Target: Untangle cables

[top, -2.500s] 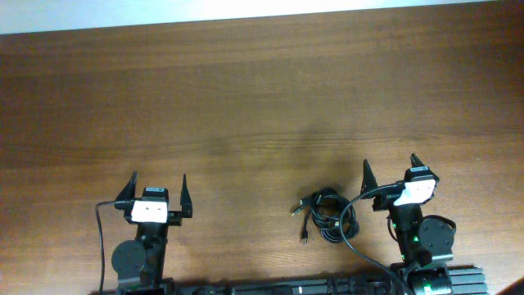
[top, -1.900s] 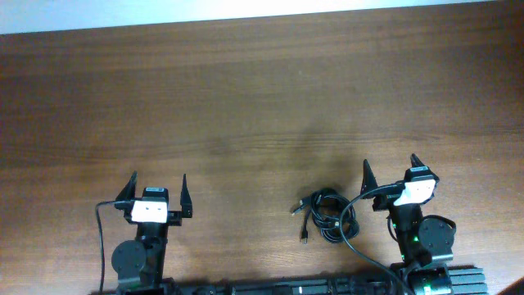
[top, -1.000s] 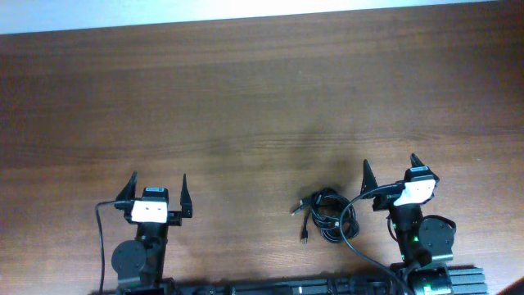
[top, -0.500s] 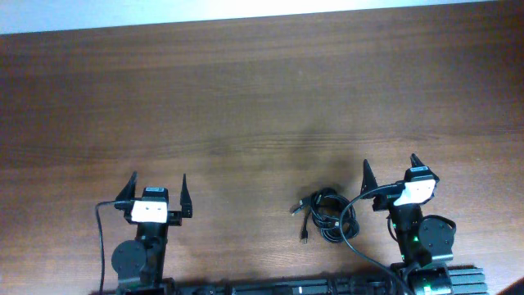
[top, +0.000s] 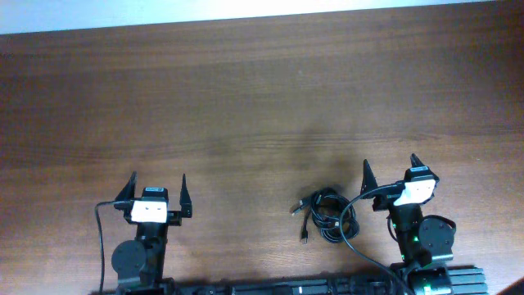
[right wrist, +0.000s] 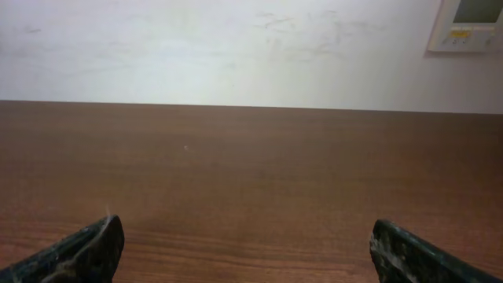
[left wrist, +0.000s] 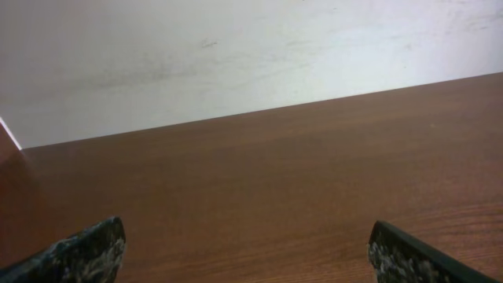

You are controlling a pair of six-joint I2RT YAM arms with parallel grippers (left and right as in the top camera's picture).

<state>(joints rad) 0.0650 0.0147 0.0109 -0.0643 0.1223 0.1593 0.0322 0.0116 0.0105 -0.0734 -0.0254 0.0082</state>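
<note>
The cables [top: 326, 215] lie in a small black looped bundle on the wooden table, near its front edge and right of centre, with a plug end [top: 304, 238] sticking out at the lower left. My right gripper [top: 390, 169] stands open just right of the bundle, not touching it. My left gripper [top: 157, 185] is open far to the left, with nothing between its fingers. Both wrist views show only bare table between wide-apart fingertips [left wrist: 86, 251] [right wrist: 86, 250]; the cables are out of sight there.
The brown wooden table [top: 262, 106] stretches back to a white wall [right wrist: 236, 47]. Thick black wires run from the arm bases, one curving past the right side of the bundle [top: 358, 220]. A wall panel [right wrist: 471, 20] shows at the upper right.
</note>
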